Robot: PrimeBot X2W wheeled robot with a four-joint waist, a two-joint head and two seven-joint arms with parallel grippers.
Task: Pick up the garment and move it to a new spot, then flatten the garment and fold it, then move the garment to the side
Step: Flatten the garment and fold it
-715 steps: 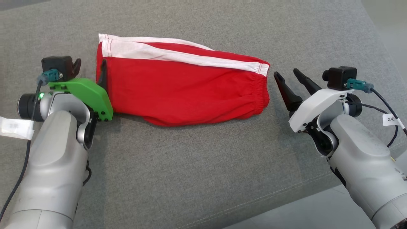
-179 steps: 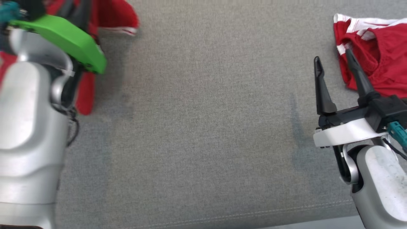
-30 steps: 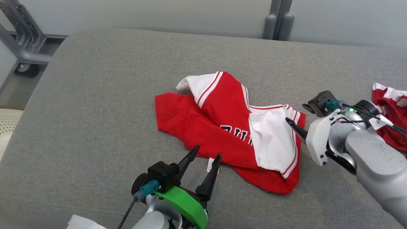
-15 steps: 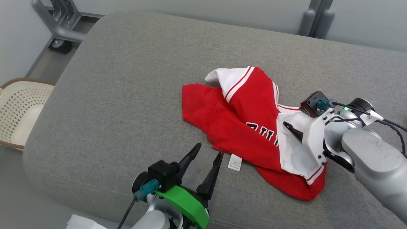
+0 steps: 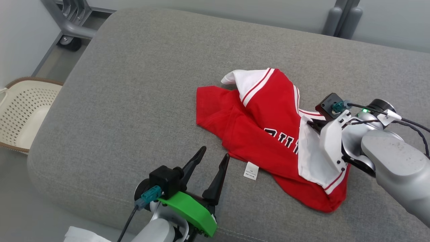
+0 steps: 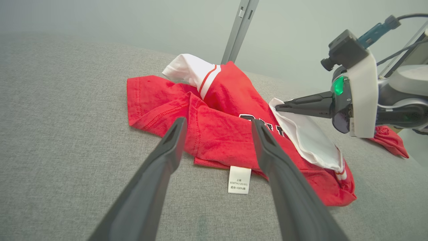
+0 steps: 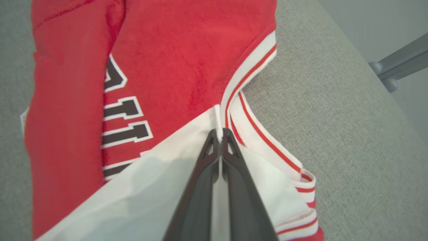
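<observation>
On the grey cushion (image 5: 134,101) the crumpled red-and-white garment (image 5: 255,134) looks light and limp, so take hems, not mid-panel: your right gripper (image 7: 219,133) is pinched shut on its white sleeve edge (image 5: 309,158), left gripper (image 5: 215,153) spread wide, empty, near the label (image 5: 251,170).

We see the garment (image 5: 265,114), a red jersey with white sleeves, red-striped trim and black lettering (image 5: 280,138), lying crumpled and lapped over itself on the grey cushion (image 5: 141,84). Its care label (image 5: 250,170) lies flat at the near hem; the right gripper (image 7: 219,134) pinches one white sleeve (image 5: 312,159) at its edge.
</observation>
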